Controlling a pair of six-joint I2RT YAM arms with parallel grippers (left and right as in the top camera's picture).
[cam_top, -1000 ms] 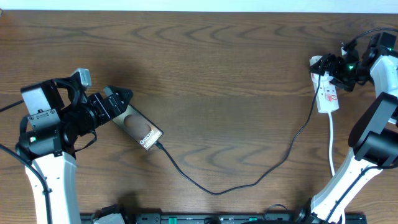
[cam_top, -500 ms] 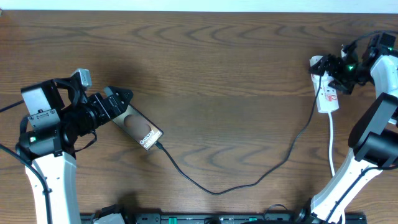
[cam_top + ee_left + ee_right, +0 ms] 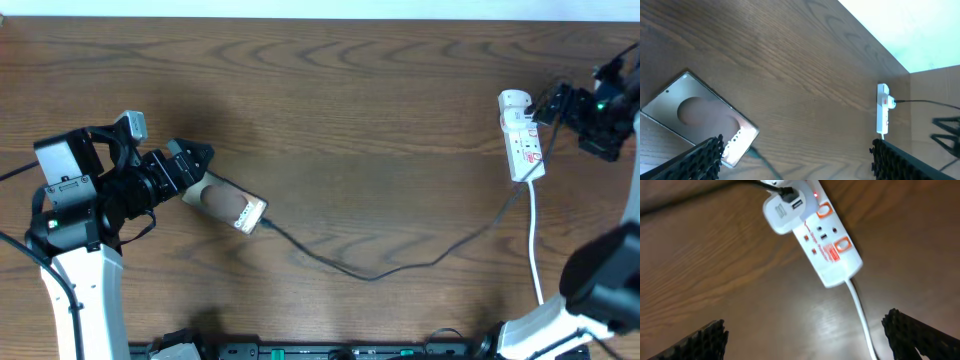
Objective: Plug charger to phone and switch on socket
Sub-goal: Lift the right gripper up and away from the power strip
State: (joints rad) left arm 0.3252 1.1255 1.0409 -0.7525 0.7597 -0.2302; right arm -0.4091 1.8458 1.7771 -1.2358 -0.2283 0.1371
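Observation:
The phone (image 3: 225, 202) lies flat at the left, silver-grey face up; it also shows in the left wrist view (image 3: 695, 117). The charger, a thin black cable (image 3: 372, 274), meets the phone's lower right end with its plug tip (image 3: 263, 225) and runs right to the socket. The socket (image 3: 521, 140) is a white power strip with red markings at the far right; in the right wrist view (image 3: 827, 242) a red light glows on it. My left gripper (image 3: 196, 170) is open at the phone's upper left end. My right gripper (image 3: 555, 101) is open, just right of the socket and apart from it.
A white adapter (image 3: 782, 213) sits in the strip's far end with the black cable in it. The strip's white cord (image 3: 535, 245) runs down toward the front edge. The wooden table (image 3: 350, 110) spans the view, and both arm bases stand at the front corners.
My right gripper has drawn back to the right, off the socket. The cable has pulled straighter and shifted toward the back, and the phone's plug end has turned slightly. The left arm has not moved.

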